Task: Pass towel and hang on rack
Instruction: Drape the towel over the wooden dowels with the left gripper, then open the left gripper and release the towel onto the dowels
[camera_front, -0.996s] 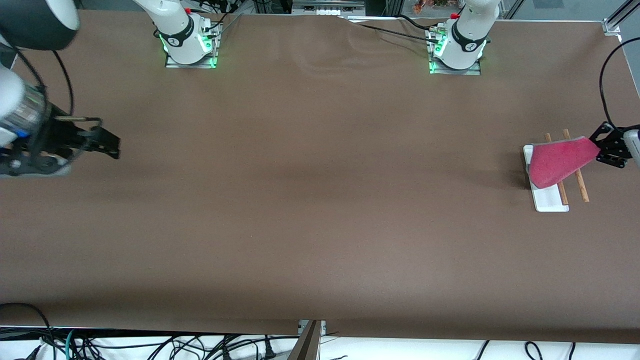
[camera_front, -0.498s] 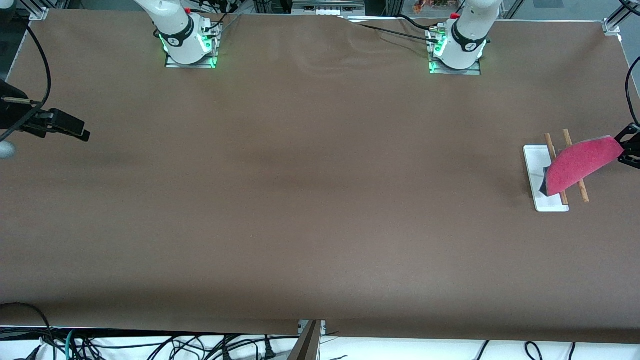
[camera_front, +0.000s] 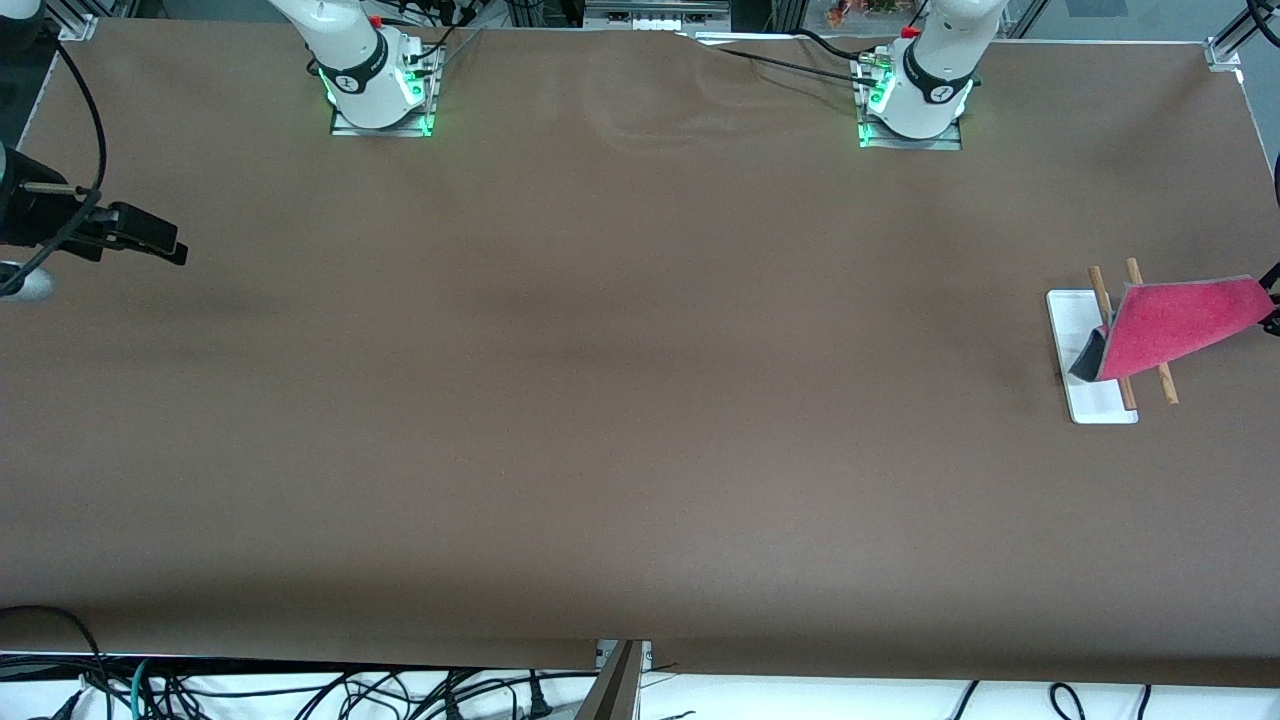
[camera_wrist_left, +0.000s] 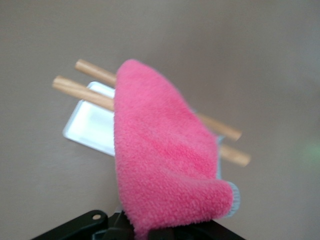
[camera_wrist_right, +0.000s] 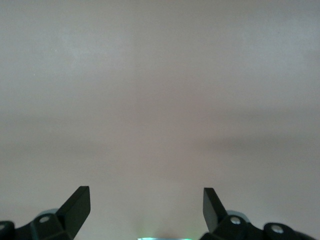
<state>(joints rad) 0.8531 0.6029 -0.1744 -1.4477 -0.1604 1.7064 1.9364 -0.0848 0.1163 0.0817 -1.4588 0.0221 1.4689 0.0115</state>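
The pink-red towel (camera_front: 1175, 318) lies across the two wooden rods (camera_front: 1164, 384) of the rack, whose white base (camera_front: 1072, 310) stands at the left arm's end of the table. A grey corner of the towel hangs over the base. My left gripper (camera_front: 1272, 300) shows only at the picture's edge and is shut on the towel's other end. In the left wrist view the towel (camera_wrist_left: 160, 155) runs from my left gripper (camera_wrist_left: 145, 232) over the rods (camera_wrist_left: 90, 67) and base (camera_wrist_left: 92, 122). My right gripper (camera_front: 165, 245) is open and empty over the right arm's end of the table (camera_wrist_right: 145, 205).
The brown table surface (camera_front: 640, 400) is bare apart from the rack. Both arm bases (camera_front: 375, 80) stand along the table's edge farthest from the front camera. Cables lie off the table's near edge.
My left gripper has drawn the towel across the rods toward the left arm's end of the table, uncovering the white base. My right gripper has pulled back toward its own end.
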